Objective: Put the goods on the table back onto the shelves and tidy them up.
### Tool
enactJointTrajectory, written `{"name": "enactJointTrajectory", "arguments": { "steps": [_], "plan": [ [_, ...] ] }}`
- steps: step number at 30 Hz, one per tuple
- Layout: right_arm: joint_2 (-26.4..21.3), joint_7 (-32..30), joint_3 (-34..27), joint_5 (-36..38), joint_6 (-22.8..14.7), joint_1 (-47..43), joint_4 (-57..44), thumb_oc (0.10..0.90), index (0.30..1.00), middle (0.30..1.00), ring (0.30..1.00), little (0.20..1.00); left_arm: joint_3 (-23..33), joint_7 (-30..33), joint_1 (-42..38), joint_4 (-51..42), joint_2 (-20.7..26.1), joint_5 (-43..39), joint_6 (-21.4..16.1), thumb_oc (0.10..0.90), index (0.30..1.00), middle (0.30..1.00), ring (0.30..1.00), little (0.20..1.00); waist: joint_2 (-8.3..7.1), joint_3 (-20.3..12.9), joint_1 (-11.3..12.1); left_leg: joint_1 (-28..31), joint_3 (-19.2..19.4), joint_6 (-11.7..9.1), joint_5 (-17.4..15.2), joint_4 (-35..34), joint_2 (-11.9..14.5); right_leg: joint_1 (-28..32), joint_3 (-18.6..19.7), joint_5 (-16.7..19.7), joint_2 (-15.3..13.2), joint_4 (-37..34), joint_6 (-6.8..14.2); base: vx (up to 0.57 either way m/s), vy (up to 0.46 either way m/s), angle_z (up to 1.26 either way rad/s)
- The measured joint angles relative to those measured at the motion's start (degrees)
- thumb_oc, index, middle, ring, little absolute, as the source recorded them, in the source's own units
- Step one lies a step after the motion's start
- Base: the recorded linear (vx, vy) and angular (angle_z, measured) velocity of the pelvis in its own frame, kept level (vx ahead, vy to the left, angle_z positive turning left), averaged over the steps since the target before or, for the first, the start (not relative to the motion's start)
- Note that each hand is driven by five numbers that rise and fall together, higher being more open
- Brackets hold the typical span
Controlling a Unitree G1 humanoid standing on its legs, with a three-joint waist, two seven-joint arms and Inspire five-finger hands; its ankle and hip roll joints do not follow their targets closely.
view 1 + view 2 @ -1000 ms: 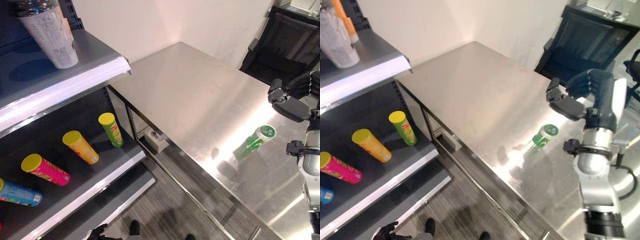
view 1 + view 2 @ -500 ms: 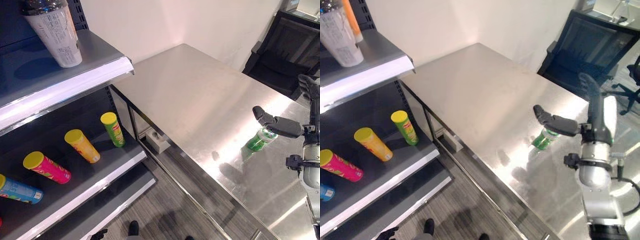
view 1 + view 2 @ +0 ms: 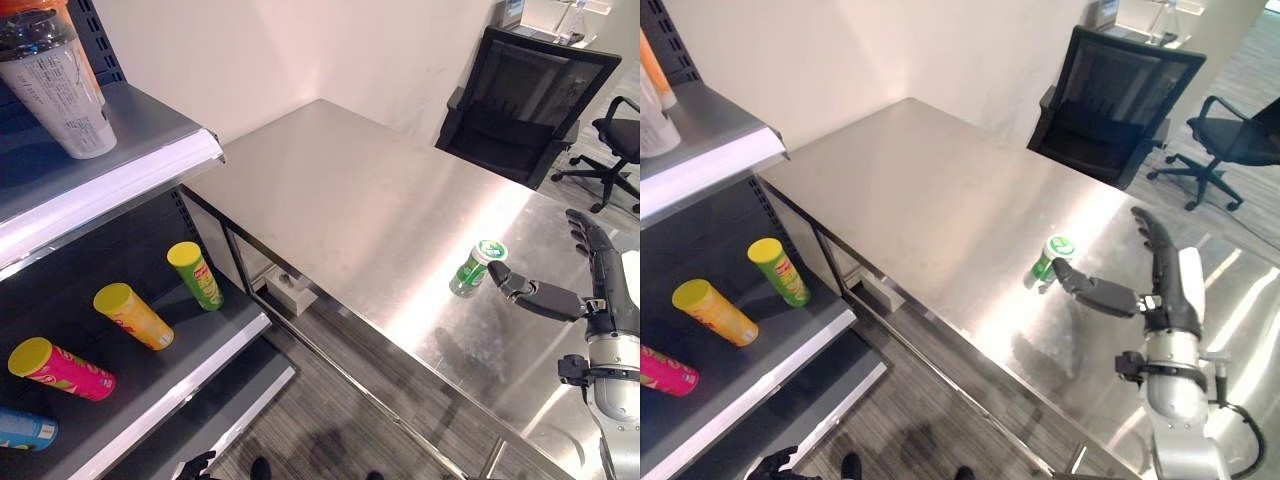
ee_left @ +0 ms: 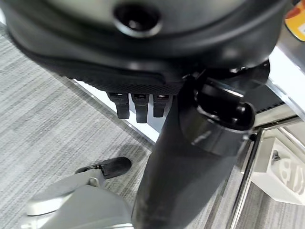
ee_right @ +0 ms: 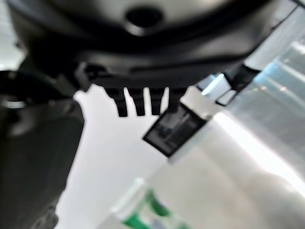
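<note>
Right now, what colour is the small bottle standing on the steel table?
Green, with a white and green cap: the small bottle shows best in the left eye view.

Bare table surrounds the green can; four tubes crowd the lower shelf

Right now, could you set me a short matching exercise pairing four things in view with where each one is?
Things:
1. green bottle
2. yellow-lidded green can
3. white tub
4. right hand

Places:
A. on the upper shelf
B. standing on the steel table
C. standing on the lower shelf
D. open, held over the table beside the bottle

Pairs: 1-B, 2-C, 3-A, 4-D
</note>
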Motion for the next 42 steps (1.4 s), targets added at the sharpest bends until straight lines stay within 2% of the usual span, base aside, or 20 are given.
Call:
{"name": "enactJointTrajectory", "arguments": {
  "steps": [5, 9, 14, 17, 19, 28, 31, 37, 42],
  "plan": [
    [0.00, -0.01, 0.17, -2.05, 1.52, 0.15, 6.50, 0.800, 0.900, 0.900, 0.900, 0.900, 0.00, 0.00, 0.36, 0.34, 0.00, 0.06, 0.03, 0.800, 0.900, 0.900, 0.900, 0.900, 0.06, -0.55, 0.11, -0.17, -0.02, 0.00, 0.00, -0.01, -0.02, -0.16, -0.02, 0.00, -0.02, 0.00, 0.00, 0.00, 0.000, 0.00],
    [-0.01, -0.08, 0.39, -4.08, 1.69, 0.15, 7.47, 0.800, 0.900, 0.900, 0.900, 0.900, 0.00, 0.00, 0.77, 0.33, 0.00, 0.05, 0.02, 0.800, 0.900, 0.900, 0.900, 0.900, 0.17, -0.63, 0.15, -0.38, -0.09, 0.00, 0.00, 0.00, -0.02, -0.32, -0.07, 0.00, 0.00, -0.01, 0.01, 0.00, 0.000, 0.00],
    [-0.02, -2.23, 3.78, -4.99, 2.92, -2.59, 13.16, 0.800, 0.900, 0.900, 0.900, 0.900, -0.39, -0.03, 1.13, 0.27, 0.16, 0.00, -0.03, 0.800, 0.900, 0.900, 0.900, 0.900, 0.29, -0.57, 0.43, -2.40, -0.18, -0.03, 0.08, 0.06, -0.10, -2.26, -0.08, 0.20, -0.03, -0.37, 0.07, 0.00, 0.004, 0.01],
    [-0.02, -2.98, 3.79, -5.54, 2.93, -3.25, 13.14, 0.800, 0.900, 0.900, 0.900, 0.900, -0.39, -0.03, 1.51, 0.29, 0.17, 0.01, 0.01, 0.800, 0.900, 0.900, 0.900, 0.900, 0.37, -0.03, 1.63, -2.29, -0.17, 0.04, 0.04, 0.04, -0.22, -2.19, -0.11, 0.31, -0.17, -0.39, 0.21, 0.02, 0.011, 0.00],
    [0.08, -3.83, 4.35, -5.54, 2.93, -4.66, 13.31, 0.800, 0.900, 0.900, 0.900, 0.900, -0.42, -0.03, 1.34, 0.27, 0.16, 0.01, 0.02, 0.800, 0.900, 0.900, 0.900, 0.900, 0.44, 0.85, 1.78, -2.34, -0.20, 0.03, 0.05, 0.05, -0.20, -2.21, -0.12, 0.32, -0.14, -0.38, 0.21, 0.03, 0.005, 0.01],
    [1.81, -6.50, 5.73, -6.04, 3.54, -6.52, 13.69, 0.800, 0.900, 0.900, 0.900, 0.900, -0.49, -0.01, 1.47, 0.16, 0.16, -0.06, 0.05, 0.800, 0.900, 0.900, 0.900, 0.900, 0.46, 0.94, 3.00, -2.36, -0.23, 0.04, 0.03, 0.03, -0.22, -2.21, -0.12, 0.20, -0.15, -0.40, 0.35, 0.01, 0.004, 0.00],
    [2.54, -8.68, 5.77, -6.58, 3.81, -7.64, 15.13, 0.800, 0.900, 0.900, 0.900, 0.900, -0.57, 0.05, 1.41, 0.10, 0.16, -0.06, 0.05, 0.800, 0.900, 0.900, 0.900, 0.900, 0.49, 0.98, 3.21, -2.38, -0.27, 0.05, 0.02, 0.02, -0.27, -2.19, -0.14, 0.18, -0.18, -0.40, 0.36, 0.04, 0.014, 0.01],
    [2.55, -10.40, 5.77, -7.68, 3.93, -8.20, 15.21, 0.800, 0.900, 0.900, 0.900, 0.900, -0.60, 0.08, 1.38, 0.09, 0.15, -0.04, 0.07, 0.800, 0.900, 0.900, 0.900, 0.900, 1.31, 1.42, 3.21, -2.25, -0.30, 0.05, 0.03, 0.04, -0.25, -2.07, -0.14, 0.19, -0.16, -0.40, 0.36, 0.01, 0.002, 0.00],
    [2.63, -10.62, 5.81, -7.65, 4.55, -8.77, 15.33, 0.800, 0.900, 0.900, 0.900, 0.900, -0.66, 0.10, 1.35, 0.08, 0.12, -0.04, 0.07, 0.800, 0.900, 0.900, 0.900, 0.900, 1.33, 1.42, 3.31, -2.25, -0.30, 0.05, 0.03, 0.04, -0.24, -2.06, -0.14, 0.19, -0.14, -0.40, 0.35, 0.00, 0.000, 0.00]
  ]
}}
